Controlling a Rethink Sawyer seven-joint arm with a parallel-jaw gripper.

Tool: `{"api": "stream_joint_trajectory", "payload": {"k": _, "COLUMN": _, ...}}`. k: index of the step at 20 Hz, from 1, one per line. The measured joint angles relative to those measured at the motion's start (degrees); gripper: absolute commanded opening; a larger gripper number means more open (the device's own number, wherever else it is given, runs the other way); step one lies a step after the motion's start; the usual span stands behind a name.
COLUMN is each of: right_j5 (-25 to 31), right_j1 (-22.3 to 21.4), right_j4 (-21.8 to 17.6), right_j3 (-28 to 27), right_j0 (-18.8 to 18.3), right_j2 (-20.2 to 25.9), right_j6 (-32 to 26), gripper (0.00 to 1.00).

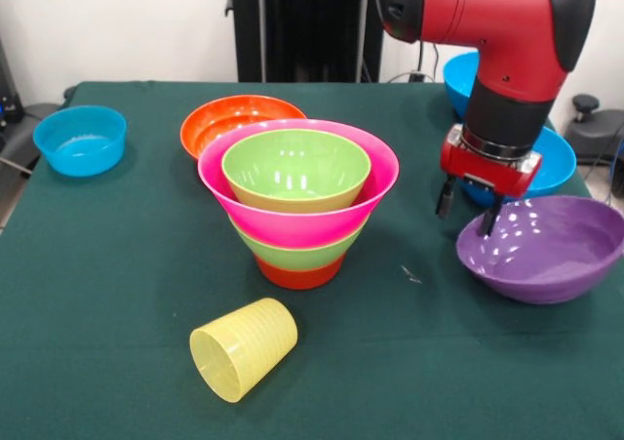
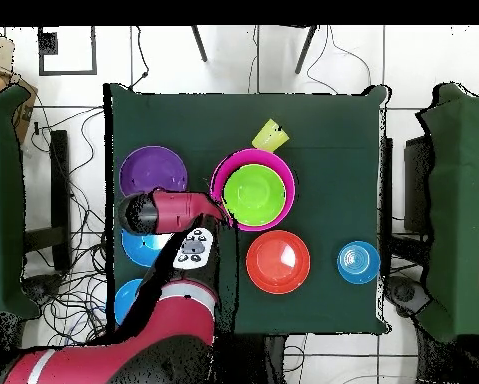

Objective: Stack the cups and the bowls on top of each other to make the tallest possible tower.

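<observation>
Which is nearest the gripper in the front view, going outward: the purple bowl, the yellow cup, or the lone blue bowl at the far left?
From the gripper:
1. Purple bowl, right beside it, just below.
2. Yellow cup, on its side toward the front edge.
3. Blue bowl, across the table at the picture's left.

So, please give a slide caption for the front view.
Sawyer hand open above the purple bowl, beside the bowl tower; yellow cup lying on its side.
</observation>
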Motion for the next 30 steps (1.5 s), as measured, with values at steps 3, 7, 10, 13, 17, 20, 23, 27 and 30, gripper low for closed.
{"api": "stream_joint_trajectory", "payload": {"k": 3, "right_j5": -0.6, "right_j1": 0.8, "right_j4": 0.0, "right_j3": 0.0, "right_j0": 0.0, "right_j2": 0.0, "right_j6": 0.0, "gripper": 1.0}}
{"api": "stream_joint_trajectory", "payload": {"k": 7, "right_j5": -0.6, "right_j1": 1.4, "right_j4": 0.0, "right_j3": -0.1, "right_j0": 0.1, "right_j2": 0.0, "right_j6": 0.0, "gripper": 1.0}}
{"api": "stream_joint_trajectory", "payload": {"k": 10, "right_j5": -0.6, "right_j1": 1.3, "right_j4": 0.0, "right_j3": -0.1, "right_j0": 0.1, "right_j2": 0.0, "right_j6": 0.0, "gripper": 1.0}}
{"api": "stream_joint_trajectory", "payload": {"k": 13, "right_j5": -0.5, "right_j1": 1.0, "right_j4": 0.0, "right_j3": -0.1, "right_j0": -0.3, "right_j2": 0.2, "right_j6": 0.0, "gripper": 1.0}}
{"api": "stream_joint_trajectory", "payload": {"k": 17, "right_j5": -0.5, "right_j1": -0.4, "right_j4": 0.0, "right_j3": 0.1, "right_j0": -1.6, "right_j2": 1.4, "right_j6": 0.0, "gripper": 1.0}}
{"api": "stream_joint_trajectory", "payload": {"k": 20, "right_j5": -0.6, "right_j1": -1.4, "right_j4": 0.0, "right_j3": 0.1, "right_j0": -1.7, "right_j2": 1.4, "right_j6": 0.0, "gripper": 1.0}}
{"api": "stream_joint_trajectory", "payload": {"k": 23, "right_j5": -0.4, "right_j1": -2.4, "right_j4": 0.0, "right_j3": 0.1, "right_j0": -1.5, "right_j2": 1.4, "right_j6": 0.0, "gripper": 1.0}}
{"api": "stream_joint_trajectory", "payload": {"k": 27, "right_j5": 0.1, "right_j1": -4.5, "right_j4": 0.0, "right_j3": 0.5, "right_j0": -2.2, "right_j2": 2.5, "right_j6": 0.0, "gripper": 1.0}}
{"api": "stream_joint_trajectory", "payload": {"k": 30, "right_j5": 0.1, "right_j1": -6.6, "right_j4": 0.0, "right_j3": 0.9, "right_j0": -3.4, "right_j2": 4.1, "right_j6": 0.0, "gripper": 1.0}}
